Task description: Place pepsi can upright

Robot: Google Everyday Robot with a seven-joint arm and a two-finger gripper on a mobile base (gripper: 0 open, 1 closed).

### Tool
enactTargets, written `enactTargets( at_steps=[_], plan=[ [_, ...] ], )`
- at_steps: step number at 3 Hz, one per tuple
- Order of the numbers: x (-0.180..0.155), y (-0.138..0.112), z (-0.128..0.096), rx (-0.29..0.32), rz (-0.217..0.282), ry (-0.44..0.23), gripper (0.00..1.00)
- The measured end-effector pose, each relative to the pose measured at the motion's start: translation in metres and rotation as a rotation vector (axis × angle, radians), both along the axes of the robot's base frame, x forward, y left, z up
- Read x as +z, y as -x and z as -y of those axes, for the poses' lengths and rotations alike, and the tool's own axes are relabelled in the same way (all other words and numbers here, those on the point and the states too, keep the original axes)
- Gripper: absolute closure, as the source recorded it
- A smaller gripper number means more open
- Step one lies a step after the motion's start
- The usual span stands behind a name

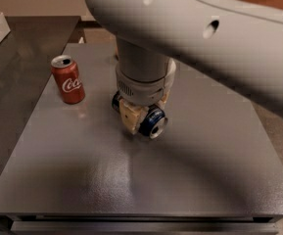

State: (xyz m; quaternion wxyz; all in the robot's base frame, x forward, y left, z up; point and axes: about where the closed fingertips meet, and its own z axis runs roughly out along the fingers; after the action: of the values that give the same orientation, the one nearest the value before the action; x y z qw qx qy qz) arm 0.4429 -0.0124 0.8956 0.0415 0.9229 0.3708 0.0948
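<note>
Pepsi can: the pepsi can (pixel 151 122) is on its side, not upright, with the dark blue body across the view and the silver end turned to the near right.
Place of the can: it is over the middle of the table, a little to the far side of the centre, directly under the arm.
Contact with the surface: a soft shadow lies under the can, and it is a little above the table.
Gripper: the gripper (pixel 145 116) points straight down over the can and clamps it.
Fingers: the beige fingers (pixel 130 117) are narrow, one on the near left side of the can and one on the far right side, both touching it.
Arm: the big light grey arm (pixel 195 28) comes in from the upper right and covers most of the far part of the view.
Red can: the red can (pixel 68 80) stands upright to the left and a little farther, well apart from the blue one, with the silver top up and white letters on its side.
Table: the table (pixel 131 185) is a flat grey plate with a dull shine, and its near edge is in view.
Counter: a darker counter (pixel 28 38) joins on the far left.
Room: a beige floor (pixel 278 126) is at the right, and a pale wall is at the far side.
</note>
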Motion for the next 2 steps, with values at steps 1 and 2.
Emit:
enactTargets(
  at_steps=[1, 2],
  plan=[
    [0.01, -0.01, 0.001, -0.188, -0.027, -0.05, 1.0],
    [0.021, -0.014, 0.005, -0.409, -0.058, -0.15, 1.0]
  ],
)
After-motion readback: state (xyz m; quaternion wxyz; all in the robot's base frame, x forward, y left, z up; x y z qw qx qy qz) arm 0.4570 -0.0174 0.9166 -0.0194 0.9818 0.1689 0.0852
